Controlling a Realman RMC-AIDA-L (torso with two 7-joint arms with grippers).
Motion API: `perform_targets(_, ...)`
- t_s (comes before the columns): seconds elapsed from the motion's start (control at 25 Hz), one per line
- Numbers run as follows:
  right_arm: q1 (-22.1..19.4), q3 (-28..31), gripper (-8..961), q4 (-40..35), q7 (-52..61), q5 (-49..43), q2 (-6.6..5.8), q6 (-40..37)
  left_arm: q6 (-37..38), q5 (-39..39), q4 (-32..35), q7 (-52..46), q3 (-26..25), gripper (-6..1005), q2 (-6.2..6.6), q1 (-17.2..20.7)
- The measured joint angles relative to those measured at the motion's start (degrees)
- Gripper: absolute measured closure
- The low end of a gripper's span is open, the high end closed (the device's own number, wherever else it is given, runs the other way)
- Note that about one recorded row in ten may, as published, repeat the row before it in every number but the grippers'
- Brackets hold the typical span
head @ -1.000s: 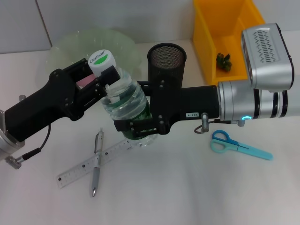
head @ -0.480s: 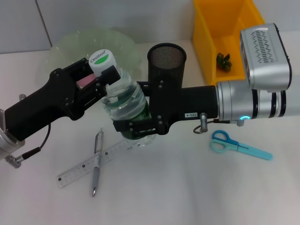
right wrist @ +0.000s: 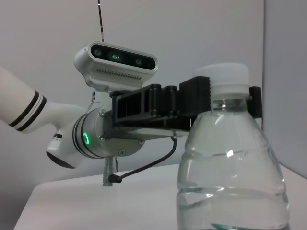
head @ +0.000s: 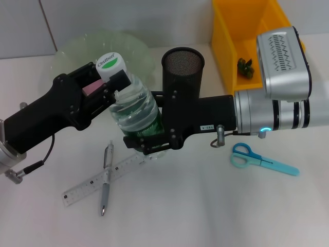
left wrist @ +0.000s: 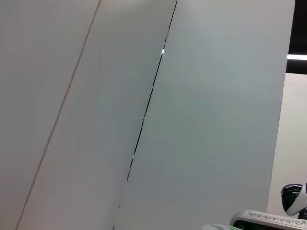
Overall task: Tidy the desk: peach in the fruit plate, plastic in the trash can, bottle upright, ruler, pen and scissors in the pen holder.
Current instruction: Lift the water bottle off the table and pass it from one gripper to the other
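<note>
A clear water bottle (head: 134, 110) with a white and green cap (head: 112, 64) stands nearly upright at the table's middle, held by both arms. My left gripper (head: 114, 82) is shut on its neck just under the cap. My right gripper (head: 149, 143) is shut on its lower body. The right wrist view shows the bottle (right wrist: 230, 167) close up, with the left gripper (right wrist: 223, 103) at its cap. The black mesh pen holder (head: 182, 67) stands behind the right arm. Ruler (head: 90, 185) and pen (head: 106, 177) lie crossed at the front left. Blue scissors (head: 259, 158) lie at the right. The peach is hidden.
A pale green fruit plate (head: 77, 46) sits at the back left, partly behind the left arm. The yellow trash can (head: 226, 36) at the back right holds a dark green crumpled piece (head: 245, 67). The left wrist view shows mostly wall.
The bottle has tipped a little more upright and shifted slightly left. The right arm moved left with it, and both grippers kept their hold.
</note>
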Motion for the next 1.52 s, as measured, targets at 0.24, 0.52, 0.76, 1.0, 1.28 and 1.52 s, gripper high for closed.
perform_targets(0.24,0.0,-0.5,122,-0.2,0.7,-0.7,-0.09,0.8,0.0,-0.2,0.0,-0.1,0.0,563,0.01,-0.1)
perform_targets(0.52,0.0,-0.6,124,-0.6,1.9,-2.7,-0.14,1.7,0.0,-0.2,0.7,-0.9,-0.1,562,0.09,-0.1)
perform_targets(0.76,-0.2,-0.6,124,-1.0,2.6,-3.9,-0.14,2.1,-0.3,-0.2,1.8,-2.7,-0.2,560,0.17,-0.1)
perform_targets(1.0,-0.9,-0.6,124,-3.4,3.7,-4.1,-0.13,1.6,-1.2,0.1,2.5,-3.7,0.0,559,0.18,0.0)
perform_targets(1.28,-2.5,-0.6,124,-6.8,5.8,-4.6,-0.14,0.9,-2.0,0.2,2.9,-3.8,0.0,558,0.18,0.2)
perform_targets(1.52,-3.6,-0.5,124,-8.6,7.5,-5.6,-0.27,0.4,-2.2,0.2,3.2,-3.8,0.0,556,0.20,0.3)
